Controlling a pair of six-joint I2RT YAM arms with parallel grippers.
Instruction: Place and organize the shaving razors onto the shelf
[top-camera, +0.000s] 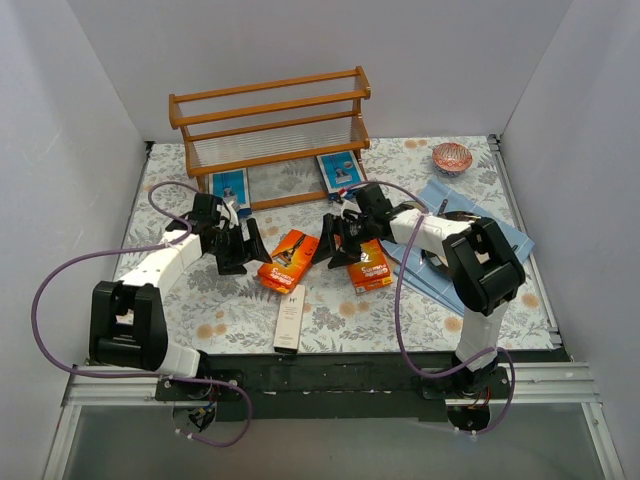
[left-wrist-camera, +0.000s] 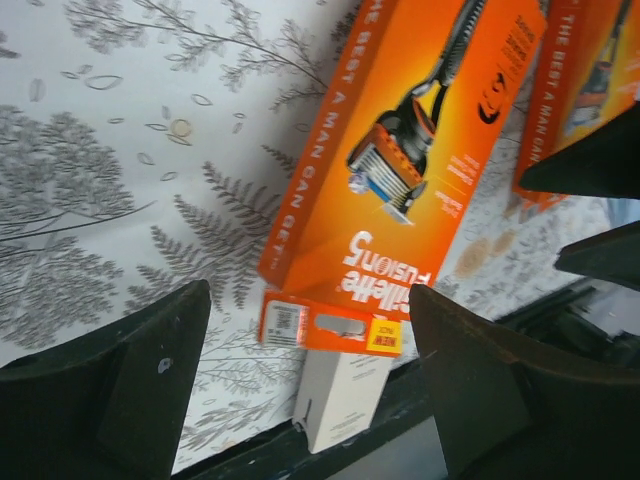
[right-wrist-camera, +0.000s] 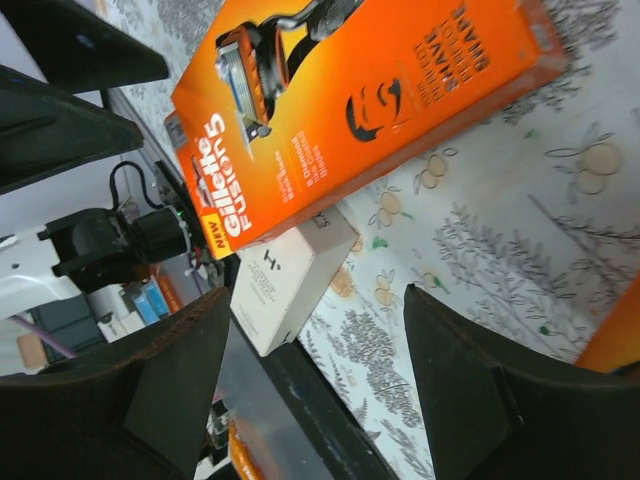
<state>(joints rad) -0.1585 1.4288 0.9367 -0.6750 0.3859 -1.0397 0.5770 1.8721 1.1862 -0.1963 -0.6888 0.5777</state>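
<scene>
The wooden shelf (top-camera: 270, 125) stands at the back. Two blue razor cards (top-camera: 229, 185) (top-camera: 337, 172) lie at its front foot. One orange pack (top-camera: 289, 260) lies mid-table between my grippers; it fills the left wrist view (left-wrist-camera: 410, 150) and the right wrist view (right-wrist-camera: 350, 110). A second orange pack (top-camera: 369, 265) lies under my right arm. The slim white box (top-camera: 290, 317) lies near the front edge, and shows in the left wrist view (left-wrist-camera: 340, 400) and the right wrist view (right-wrist-camera: 285, 285). My left gripper (top-camera: 247, 250) (left-wrist-camera: 310, 310) is open and empty just left of the first orange pack. My right gripper (top-camera: 335, 250) (right-wrist-camera: 315, 300) is open and empty just right of it.
A blue cloth (top-camera: 430, 281) lies under the right arm at the right. A small red patterned bowl (top-camera: 452, 157) stands at the back right. White walls close in the table on three sides. A black rail (top-camera: 330, 365) runs along the front edge.
</scene>
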